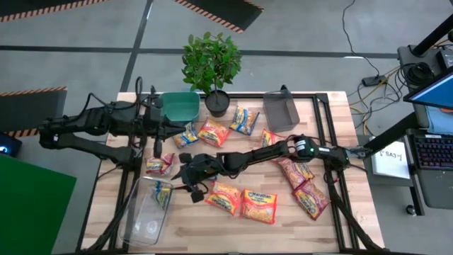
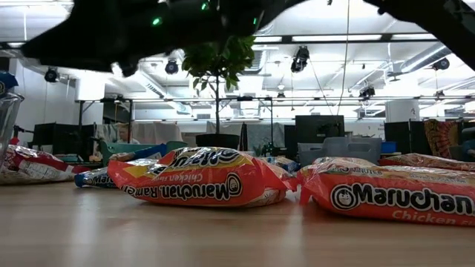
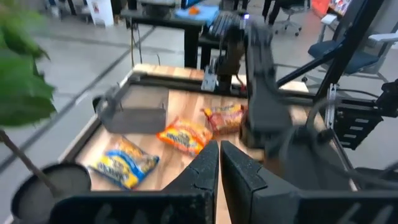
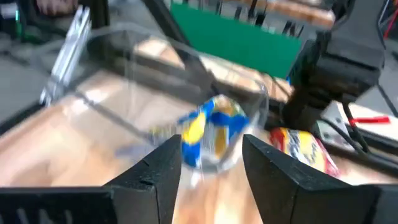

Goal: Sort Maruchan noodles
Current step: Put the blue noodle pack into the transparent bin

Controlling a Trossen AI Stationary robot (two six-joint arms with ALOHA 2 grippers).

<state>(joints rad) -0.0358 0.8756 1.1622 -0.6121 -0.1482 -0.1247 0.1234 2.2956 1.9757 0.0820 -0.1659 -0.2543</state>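
Note:
Maruchan noodles packets lie flat and scattered on the wooden table: orange ones (image 1: pixel 225 197) (image 1: pixel 260 205) (image 2: pixel 200 178) near the front, red ones (image 1: pixel 311 198) (image 1: pixel 159 165), blue-and-yellow ones (image 1: pixel 244 119) (image 3: pixel 124 163) farther back. One blue-and-yellow packet (image 1: pixel 162 193) (image 4: pixel 211 127) sits inside the clear bin (image 1: pixel 145 212). My right gripper (image 1: pixel 181 174) (image 4: pixel 211 162) hovers open beside that bin, nothing between its fingers. My left gripper (image 1: pixel 170 125) (image 3: pixel 219 165) is shut and empty, raised near the green bin (image 1: pixel 180 106).
A potted plant (image 1: pixel 211 67) stands at the table's far edge between the green bin and a grey bin (image 1: pixel 281 110). My right arm (image 1: pixel 283 150) stretches across the table's middle above the packets. A metal frame (image 1: pixel 322 120) runs along the table's sides.

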